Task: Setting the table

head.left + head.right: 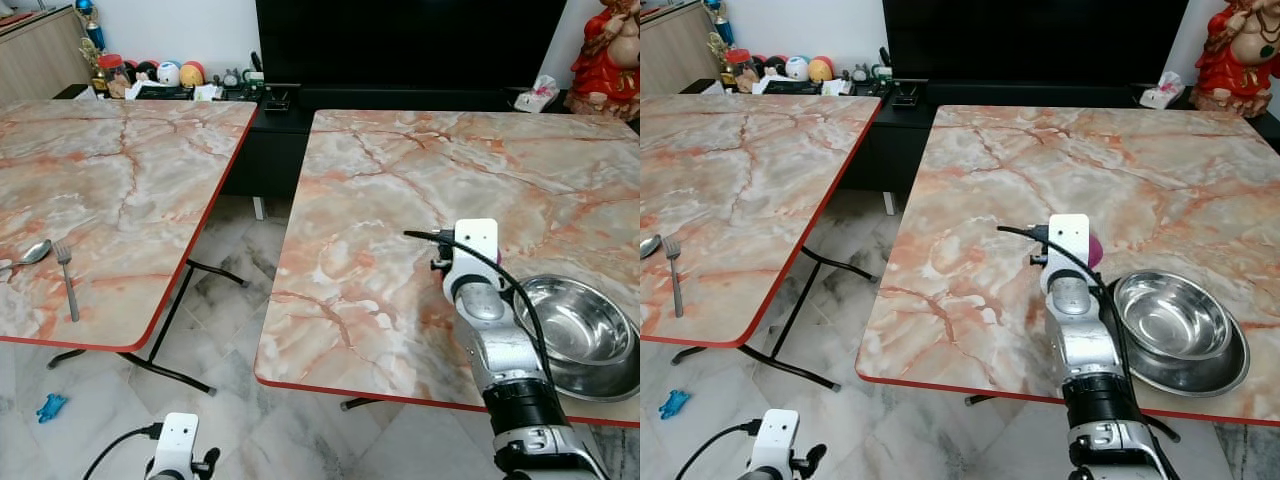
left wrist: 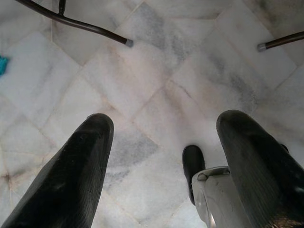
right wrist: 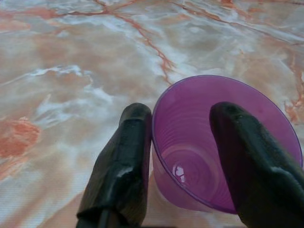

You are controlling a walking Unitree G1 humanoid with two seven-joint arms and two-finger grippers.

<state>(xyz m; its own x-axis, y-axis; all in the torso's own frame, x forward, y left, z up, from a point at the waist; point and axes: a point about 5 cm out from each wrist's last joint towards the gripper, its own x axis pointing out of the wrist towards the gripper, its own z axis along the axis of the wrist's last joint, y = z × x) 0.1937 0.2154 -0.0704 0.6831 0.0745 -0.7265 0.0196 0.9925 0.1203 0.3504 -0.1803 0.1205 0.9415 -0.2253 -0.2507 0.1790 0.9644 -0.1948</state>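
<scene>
Left wrist view is looking straight down at the pale marble floor (image 2: 156, 95), where the left gripper (image 2: 164, 156) is hanging idle with its two black fingers spread wide around nothing. Above the near edge of the right-hand table (image 1: 400, 200), the right gripper (image 3: 183, 156) is reaching forward, its fingers open astride the rim of a purple plastic cup (image 3: 228, 142), one finger outside the wall and one inside the mouth. The cup is sitting on the marble-patterned top. Just beside the right arm, a steel bowl (image 1: 580, 335) is resting near the table's front edge. Across the gap, a fork (image 1: 68, 280) and a spoon (image 1: 35, 252) are lying side by side on the left-hand table (image 1: 130, 170). Farther back, a black cabinet (image 1: 420, 45) is standing against the wall, with a red figurine (image 1: 608, 55) off to the right.
</scene>
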